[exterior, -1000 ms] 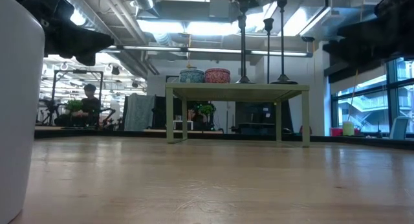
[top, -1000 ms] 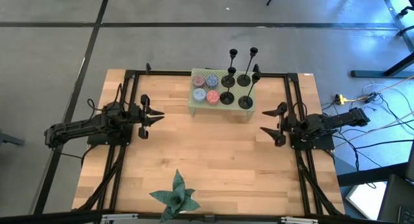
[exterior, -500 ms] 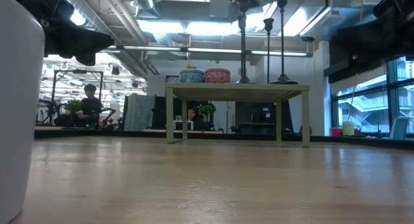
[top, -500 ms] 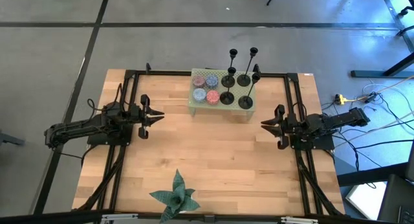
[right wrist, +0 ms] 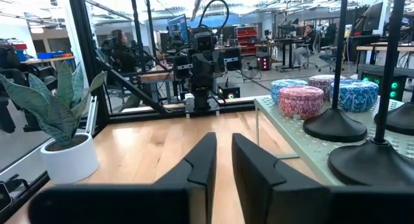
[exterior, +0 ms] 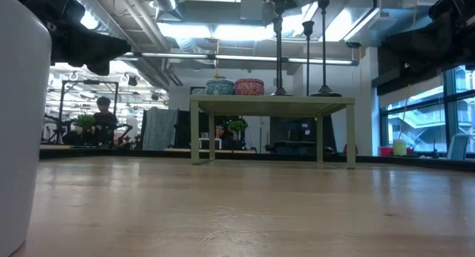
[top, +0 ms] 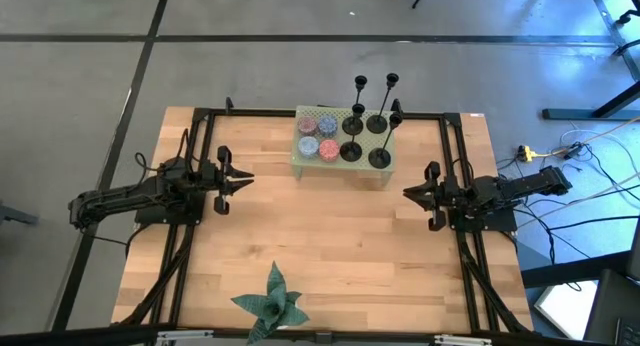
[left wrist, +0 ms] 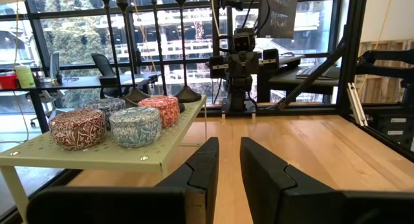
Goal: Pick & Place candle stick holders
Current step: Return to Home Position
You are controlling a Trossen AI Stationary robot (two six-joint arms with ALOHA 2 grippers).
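Several black candle stick holders (top: 365, 136) stand by their disc bases on the right half of a small green stand (top: 306, 162) at the table's far middle. Their thin stems show in the low view (exterior: 306, 56) and the left wrist view (left wrist: 155, 49); three bases show in the right wrist view (right wrist: 336, 127). My left gripper (top: 246, 179) hovers over the table's left side, pointing right, shut, with nothing between its fingers (left wrist: 229, 146). My right gripper (top: 408, 193) hovers over the right side, just nearer than the stand, pointing left, shut and empty (right wrist: 224, 141).
Several patterned round tins (top: 318, 134) fill the stand's left half. A green star-shaped plant (top: 272, 304) in a white pot (right wrist: 71, 160) stands at the table's near edge. A black frame (top: 205, 114) borders the tabletop. Bare wood lies between the two grippers.
My right gripper has shut from wide open, with nothing between its fingers, and has stayed where it was. Nothing else has moved.
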